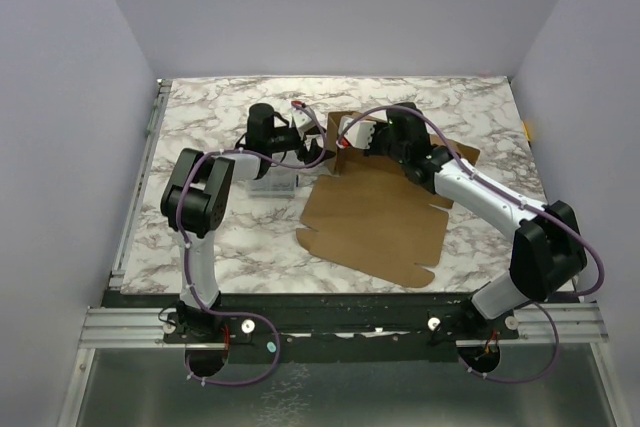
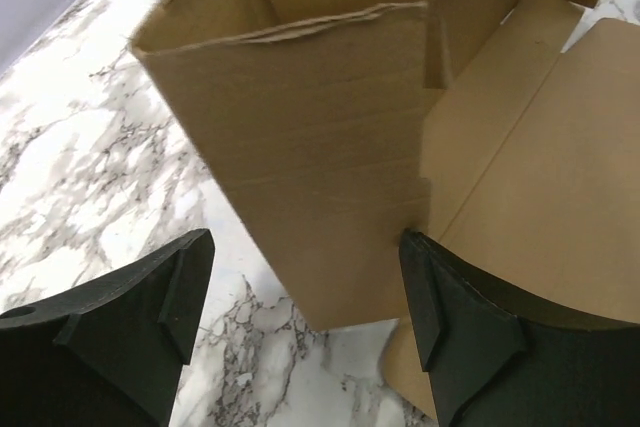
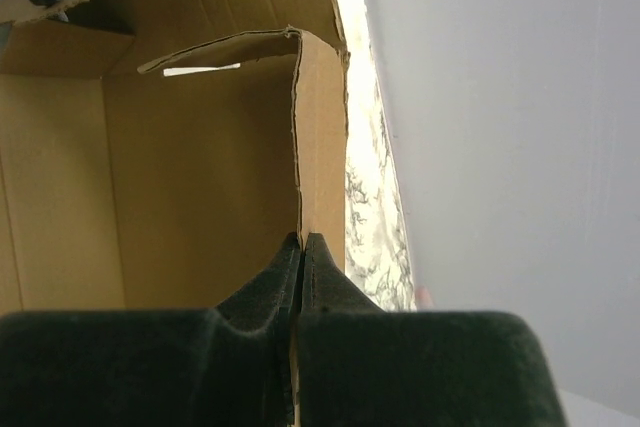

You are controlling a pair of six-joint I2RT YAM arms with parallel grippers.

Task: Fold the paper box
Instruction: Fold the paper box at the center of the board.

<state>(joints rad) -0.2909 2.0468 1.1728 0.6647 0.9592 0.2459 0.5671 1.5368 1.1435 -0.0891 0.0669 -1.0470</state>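
Note:
The paper box [image 1: 375,217] is a brown cardboard sheet lying flat mid-table, with its far walls folded upright. My right gripper [image 1: 360,137] is at the far wall. In the right wrist view it [image 3: 302,242] is shut on the thin edge of an upright wall panel [image 3: 200,177]. My left gripper [image 1: 318,153] is at the box's far left corner. In the left wrist view it [image 2: 305,287] is open, and a standing side flap [image 2: 300,147] reaches down between its fingers. The right finger [image 2: 450,307] touches the flap's edge, while the left finger [image 2: 150,317] stays apart from it.
A small clear plastic case [image 1: 272,184] lies on the marble table [image 1: 200,107] just left of the box, under the left arm. Grey walls close in the table on the left, back and right.

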